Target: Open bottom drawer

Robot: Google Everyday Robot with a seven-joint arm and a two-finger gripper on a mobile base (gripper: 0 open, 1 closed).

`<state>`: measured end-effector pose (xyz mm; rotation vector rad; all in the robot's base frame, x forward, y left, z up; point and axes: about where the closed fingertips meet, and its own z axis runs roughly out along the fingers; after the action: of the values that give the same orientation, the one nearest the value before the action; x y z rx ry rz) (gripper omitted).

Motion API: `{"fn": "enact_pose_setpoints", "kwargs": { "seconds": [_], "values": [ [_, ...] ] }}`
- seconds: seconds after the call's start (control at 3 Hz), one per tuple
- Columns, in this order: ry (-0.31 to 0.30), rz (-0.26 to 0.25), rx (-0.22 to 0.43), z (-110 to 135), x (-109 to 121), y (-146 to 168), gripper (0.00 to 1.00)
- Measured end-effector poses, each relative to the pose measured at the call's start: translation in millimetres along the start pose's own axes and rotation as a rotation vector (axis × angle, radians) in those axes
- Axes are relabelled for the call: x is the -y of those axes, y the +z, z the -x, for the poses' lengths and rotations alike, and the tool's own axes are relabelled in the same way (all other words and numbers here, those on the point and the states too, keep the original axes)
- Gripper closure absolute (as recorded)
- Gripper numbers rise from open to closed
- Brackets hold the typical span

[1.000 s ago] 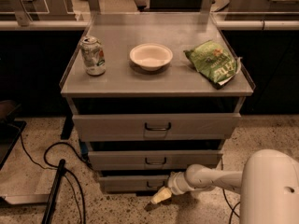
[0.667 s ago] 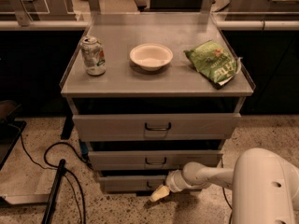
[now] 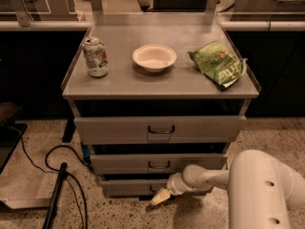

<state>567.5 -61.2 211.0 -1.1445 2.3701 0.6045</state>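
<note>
Gripper (image 3: 160, 197) has barely shifted since a second ago, maybe a hair left and down; the fat white arm link (image 3: 264, 190) behind it has swung in further from the right. The gripper's pale tip sits low at the front of the bottom drawer (image 3: 128, 187), right where its small dark handle should be and covering most of it. The jaws are not closed on the handle, though I can't tell whether they are apart or closed together. The wrist reaches in sideways from the right and stays near the floor, which makes sense because this drawer is the lowest and narrowest front, tucked under the middle drawer (image 3: 124, 163) and the wide top drawer (image 3: 114, 129). No tray is showing, so I'd judge the drawer still in and the pull not started: the step is getting hold of the handle. Next it needs a straight pull out toward the room. Risk is slipping off such a small loop. On the cabinet top (image 3: 157, 82) sit a can (image 3: 96, 57), a white bowl (image 3: 154, 57) and a green chip bag (image 3: 218, 63), well clear of the work. Cables (image 3: 52, 159) lie on the floor at left.
</note>
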Motion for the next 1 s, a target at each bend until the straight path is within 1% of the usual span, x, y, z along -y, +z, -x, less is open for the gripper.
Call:
{"fn": "enact_pose_setpoints", "kwargs": {
  "seconds": [0.33, 0.67, 1.0],
  "values": [
    [-0.007, 0.001, -0.028, -4.5, 1.4, 16.1, 0.0],
    [-0.007, 0.002, -0.028, -4.7, 1.3, 16.3, 0.0],
    [-0.02, 0.022, -0.051, -11.3, -3.2, 21.9, 0.0]
  ]
}}
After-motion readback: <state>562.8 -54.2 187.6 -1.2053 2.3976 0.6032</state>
